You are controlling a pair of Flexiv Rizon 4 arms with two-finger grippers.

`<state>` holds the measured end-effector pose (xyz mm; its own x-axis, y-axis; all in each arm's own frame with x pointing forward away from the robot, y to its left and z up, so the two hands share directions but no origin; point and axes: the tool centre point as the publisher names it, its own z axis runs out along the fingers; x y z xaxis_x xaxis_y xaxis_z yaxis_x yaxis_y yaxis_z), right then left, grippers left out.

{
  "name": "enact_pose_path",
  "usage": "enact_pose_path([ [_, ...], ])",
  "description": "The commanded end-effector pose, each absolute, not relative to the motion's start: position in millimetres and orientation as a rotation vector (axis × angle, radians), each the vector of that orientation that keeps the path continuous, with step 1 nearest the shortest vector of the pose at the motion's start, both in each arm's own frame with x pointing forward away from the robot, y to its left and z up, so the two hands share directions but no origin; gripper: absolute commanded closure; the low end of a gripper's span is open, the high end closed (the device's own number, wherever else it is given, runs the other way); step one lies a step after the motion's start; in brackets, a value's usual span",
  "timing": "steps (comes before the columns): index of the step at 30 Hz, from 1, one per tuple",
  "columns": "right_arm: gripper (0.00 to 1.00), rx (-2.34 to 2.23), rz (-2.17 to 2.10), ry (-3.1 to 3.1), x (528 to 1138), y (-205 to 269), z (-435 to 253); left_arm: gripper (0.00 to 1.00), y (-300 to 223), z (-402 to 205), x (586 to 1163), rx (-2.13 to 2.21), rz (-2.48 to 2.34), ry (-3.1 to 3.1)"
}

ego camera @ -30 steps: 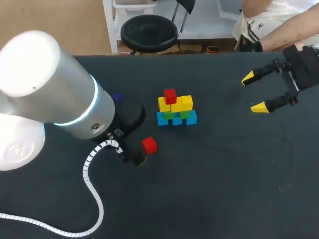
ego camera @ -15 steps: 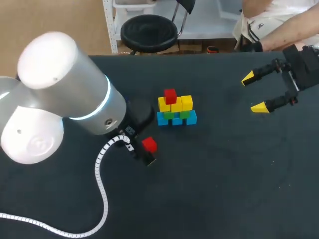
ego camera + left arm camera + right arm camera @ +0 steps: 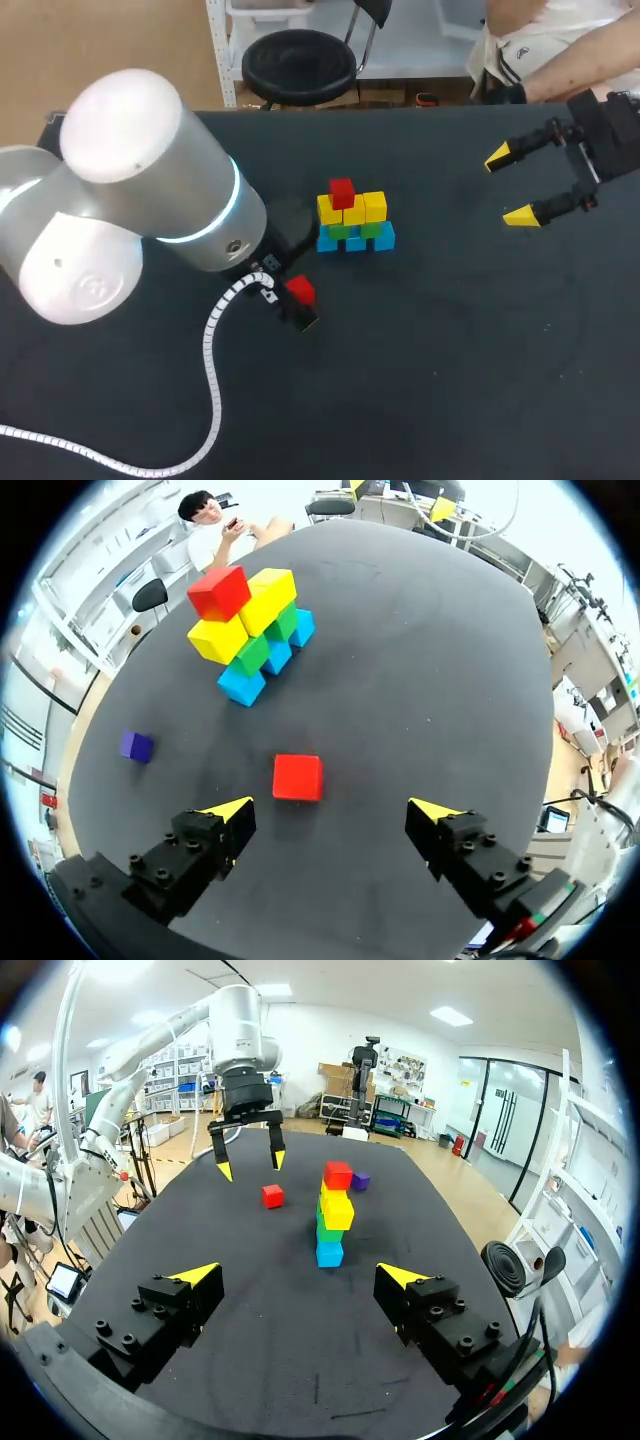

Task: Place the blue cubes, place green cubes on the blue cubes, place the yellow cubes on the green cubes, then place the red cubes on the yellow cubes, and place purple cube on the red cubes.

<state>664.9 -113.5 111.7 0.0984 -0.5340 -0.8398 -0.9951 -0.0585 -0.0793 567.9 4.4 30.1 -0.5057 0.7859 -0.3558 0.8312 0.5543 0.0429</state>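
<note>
A stack stands mid-table: blue cubes (image 3: 355, 241) at the base, green cubes (image 3: 346, 230) on them, yellow cubes (image 3: 351, 209) above, and one red cube (image 3: 342, 192) on top. A loose red cube (image 3: 299, 290) (image 3: 298, 777) lies in front of the stack, at its left. My left gripper (image 3: 330, 810) hangs open above it, the cube just ahead of the gap between its fingers. A purple cube (image 3: 136, 746) (image 3: 360, 1181) lies off to the side; my left arm (image 3: 150, 190) hides it in the head view. My right gripper (image 3: 509, 186) (image 3: 298, 1275) is open and holds nothing, far right of the stack (image 3: 333, 1215).
A white coiled cable (image 3: 205, 360) trails from my left arm across the table's front left. Bare dark table (image 3: 450, 350) spreads between the stack and my right gripper and along the front.
My left arm has swung right, bringing its gripper over the loose red cube and covering the purple cube in the head view. The right arm and the stack have not moved.
</note>
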Motion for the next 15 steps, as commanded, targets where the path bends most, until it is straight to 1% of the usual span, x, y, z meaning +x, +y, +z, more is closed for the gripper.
enact_pose_path([
  [1, 0.0, -1.682, 0.84, 1.517, 664.8, -113.5, 111.3, 0.08, -3.9, 25.2, 576.0, 1.335, -0.183, 2.466],
  [2, 0.0, -1.682, 0.84, 1.517, 664.8, -113.5, 111.3, 0.15, -4.5, 24.5, 576.5, 1.336, -0.184, 2.465],
  [4, 0.0, -1.682, 0.84, 1.517, 664.8, -113.5, 111.3, 0.4, -5.1, 23.1, 577.1, 1.338, -0.187, 2.465],
  [5, 0.0, -1.682, 0.84, 1.517, 664.8, -113.5, 111.3, 0.43, -5.6, 22.1, 577.4, 1.338, -0.188, 2.467],
  [6, 0.0, -1.682, 0.84, 1.517, 664.8, -113.5, 111.3, 0.41, -5.7, 20.9, 577.7, 1.338, -0.189, 2.471],
  [8, 0.0, -1.682, 0.84, 1.517, 664.8, -113.5, 111.3, 0.32, -5.7, 19.2, 578.2, 1.337, -0.191, 2.474],
  [10, 0.0, -1.682, 0.84, 1.517, 664.8, -113.5, 111.3, 0.26, -6.2, 18.1, 578.5, 1.338, -0.193, 2.477],
  [11, 0.0, -1.682, 0.84, 1.517, 664.8, -113.5, 111.3, 0.29, -6.5, 17.6, 578.7, 1.339, -0.193, 2.478],
  [13, 0.0, -1.682, 0.84, 1.517, 664.8, -113.5, 111.3, 0.47, -7.3, 16.7, 579.2, 1.345, -0.193, 2.478],
  [14, 0.0, -1.682, 0.84, 1.517, 664.8, -113.5, 111.3, 0.59, -8.3, 16.3, 579.2, 1.348, -0.192, 2.477],
  [15, 0.0, -1.682, 0.84, 1.517, 664.8, -113.5, 111.3, 0.75, -9.0, 16.3, 579.0, 1.352, -0.193, 2.476],
])
